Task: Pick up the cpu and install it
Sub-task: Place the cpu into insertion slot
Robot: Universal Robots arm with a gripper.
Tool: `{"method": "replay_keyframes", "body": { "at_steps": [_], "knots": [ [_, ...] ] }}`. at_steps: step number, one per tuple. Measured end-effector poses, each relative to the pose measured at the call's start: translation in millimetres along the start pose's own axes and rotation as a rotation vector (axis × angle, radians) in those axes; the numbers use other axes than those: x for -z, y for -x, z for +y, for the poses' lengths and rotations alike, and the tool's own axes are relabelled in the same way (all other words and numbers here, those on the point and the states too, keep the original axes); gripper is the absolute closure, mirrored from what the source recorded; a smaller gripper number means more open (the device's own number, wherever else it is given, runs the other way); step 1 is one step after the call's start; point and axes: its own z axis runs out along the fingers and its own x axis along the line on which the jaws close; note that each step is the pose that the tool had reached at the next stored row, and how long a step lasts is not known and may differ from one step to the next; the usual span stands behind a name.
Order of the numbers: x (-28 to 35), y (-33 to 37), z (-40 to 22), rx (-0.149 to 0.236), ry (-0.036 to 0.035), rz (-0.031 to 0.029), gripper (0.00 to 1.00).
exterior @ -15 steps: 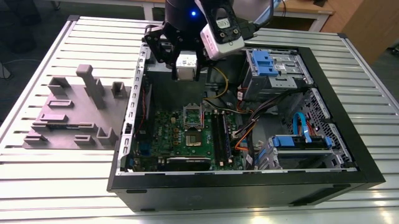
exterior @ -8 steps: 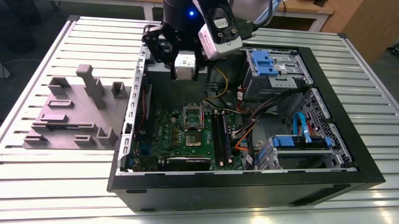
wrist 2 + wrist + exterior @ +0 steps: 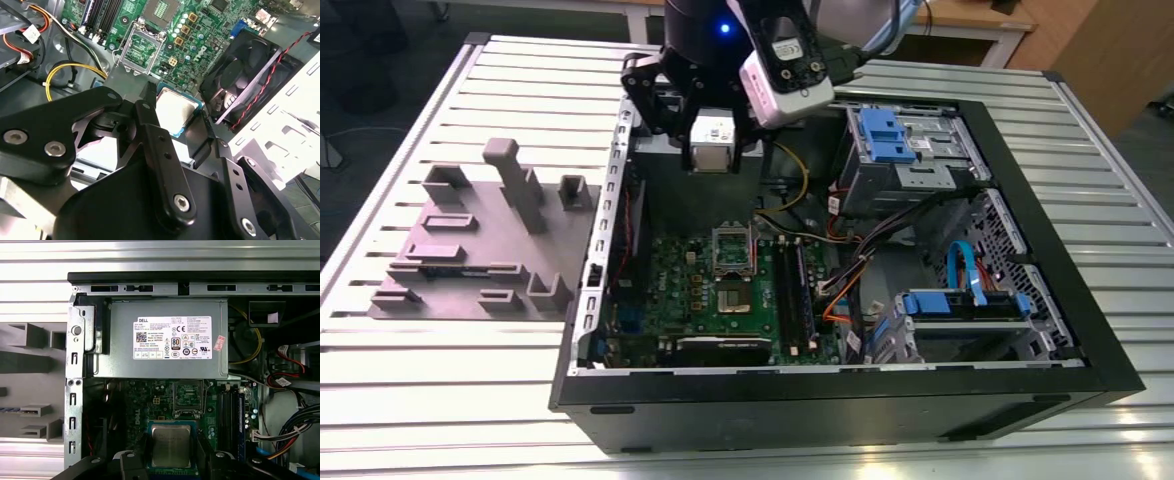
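Between the jaws of the gripper (image 3: 176,119) sat the cpu (image 3: 178,110), pinched by two opposite edges with its silvery top towards the wrist; the fingers (image 3: 150,115) were closed on it. By my reading the pick was done and the carry to the board was in hand: in the exterior view the chip hung above the open computer case (image 3: 854,400), clear of everything inside. Below and ahead of the jaws lay the green motherboard (image 3: 210,30), its hinged socket frame (image 3: 144,47) apparently open. Seating the chip would call for a level, square line-up over the socket and a gentle descent, since a tilt could harm the contacts. Near one side of the jaws sat the black fan (image 3: 240,75) with its red-and-black wires (image 3: 272,75); on the other side a yellow cable (image 3: 70,70) looped. The power supply (image 3: 167,337) lay off to one side of the jaws. None of these touched the chip.
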Motion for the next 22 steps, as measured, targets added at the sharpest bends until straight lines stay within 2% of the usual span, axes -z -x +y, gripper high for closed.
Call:
{"method": "replay_keyframes", "body": {
  "at_steps": [22],
  "knots": [
    [-0.3,-7.9,-0.1,0.0,0.0001,0.0,0.53]
  ]
}}
